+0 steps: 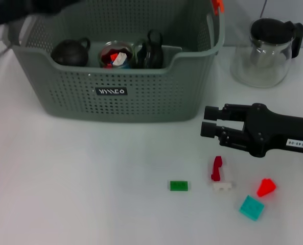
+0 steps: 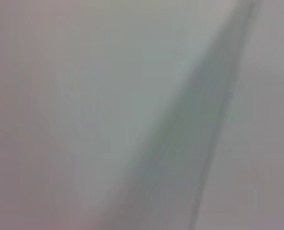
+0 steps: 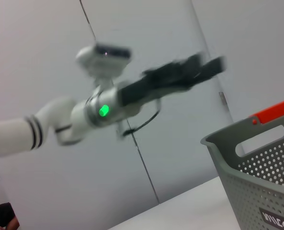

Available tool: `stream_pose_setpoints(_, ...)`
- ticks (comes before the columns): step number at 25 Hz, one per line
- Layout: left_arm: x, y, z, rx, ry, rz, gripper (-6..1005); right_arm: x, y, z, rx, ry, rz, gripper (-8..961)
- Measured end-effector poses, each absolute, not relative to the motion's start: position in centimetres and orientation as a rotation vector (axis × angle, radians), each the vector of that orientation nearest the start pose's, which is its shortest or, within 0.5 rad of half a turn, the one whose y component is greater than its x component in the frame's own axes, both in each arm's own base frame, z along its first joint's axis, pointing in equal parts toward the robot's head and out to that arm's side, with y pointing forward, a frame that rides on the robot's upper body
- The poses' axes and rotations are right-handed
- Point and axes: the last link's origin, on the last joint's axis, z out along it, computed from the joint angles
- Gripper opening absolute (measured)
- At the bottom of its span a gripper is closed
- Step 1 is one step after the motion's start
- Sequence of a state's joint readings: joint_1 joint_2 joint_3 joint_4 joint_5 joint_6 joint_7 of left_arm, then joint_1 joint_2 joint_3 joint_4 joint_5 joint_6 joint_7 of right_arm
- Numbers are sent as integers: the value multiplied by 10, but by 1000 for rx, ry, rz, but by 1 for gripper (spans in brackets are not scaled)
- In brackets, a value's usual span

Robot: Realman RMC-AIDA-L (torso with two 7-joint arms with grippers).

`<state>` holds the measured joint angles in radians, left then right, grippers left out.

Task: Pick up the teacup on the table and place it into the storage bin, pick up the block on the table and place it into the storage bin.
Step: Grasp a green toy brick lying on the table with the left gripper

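Grey-green perforated storage bin (image 1: 141, 97), orange clips.

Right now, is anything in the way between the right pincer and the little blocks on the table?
No. The right pincer hangs well above and behind the red block, with only bare table between. The bin stands farther back, its top open.

Bright, even light; left wrist view wholly blurred, soft shadows under blocks (image 1: 223, 176).
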<state>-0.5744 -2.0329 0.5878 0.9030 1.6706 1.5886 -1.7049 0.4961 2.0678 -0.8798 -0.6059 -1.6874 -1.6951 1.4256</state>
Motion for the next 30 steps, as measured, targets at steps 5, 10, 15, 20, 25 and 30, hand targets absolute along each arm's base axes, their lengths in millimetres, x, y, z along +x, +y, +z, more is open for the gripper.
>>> stream_pose_setpoints(5,-245,320,79,-2495,-464,-1131,578,229,312,-4,-2777,642,1084,494)
stream_pose_setpoints(10,-273,274,20,-2631,-360,-942,571,228,313,-5,-2774,646,1082,494)
stream_pose_setpoints(15,-284,263,-37,-2710,-405,-802,569,228,314,-6,-2769,653,1080,493)
stream_pose_setpoints(20,-281,273,-74,-2804,-408,-649,568,230,312,-6,-2765,664,1080,493)
stream_pose_setpoints(25,-271,281,-92,-2851,-355,-595,539,231,311,-7,-2759,673,1087,494)
stream_pose_setpoints(30,-266,288,-102,-2856,-256,-553,397,230,312,-7,-2760,668,1088,494)
